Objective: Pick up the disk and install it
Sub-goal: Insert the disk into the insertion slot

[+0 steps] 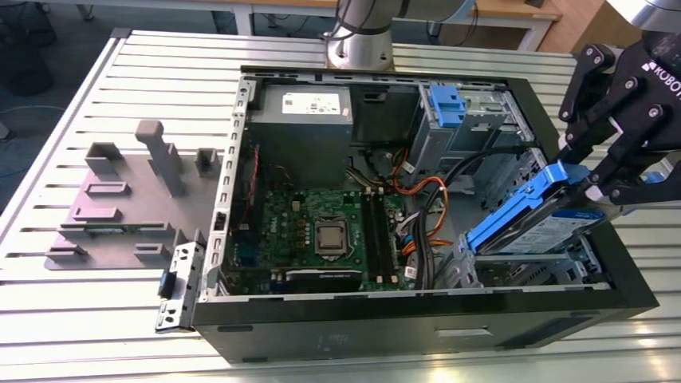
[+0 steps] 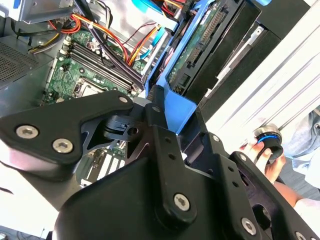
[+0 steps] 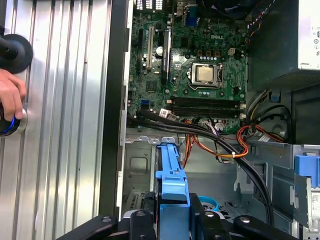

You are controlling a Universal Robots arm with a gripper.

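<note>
We have the disk (image 1: pixel 532 214) clamped between the black fingers (image 1: pixel 588 177), tilted, up over the corner of the open computer case (image 1: pixel 426 315) near the bench (image 1: pixel 127 335) edge at the exterior view's right. We think the pick-up is done and the fitting-in is under way. The next move needs the disk lined up straight with the metal bay (image 1: pixel 521 267) under it. The disk is flat, hard and shiny, with smooth bright blue plastic rails (image 3: pixel 171 172). The bench is ribbed grey metal.
</note>
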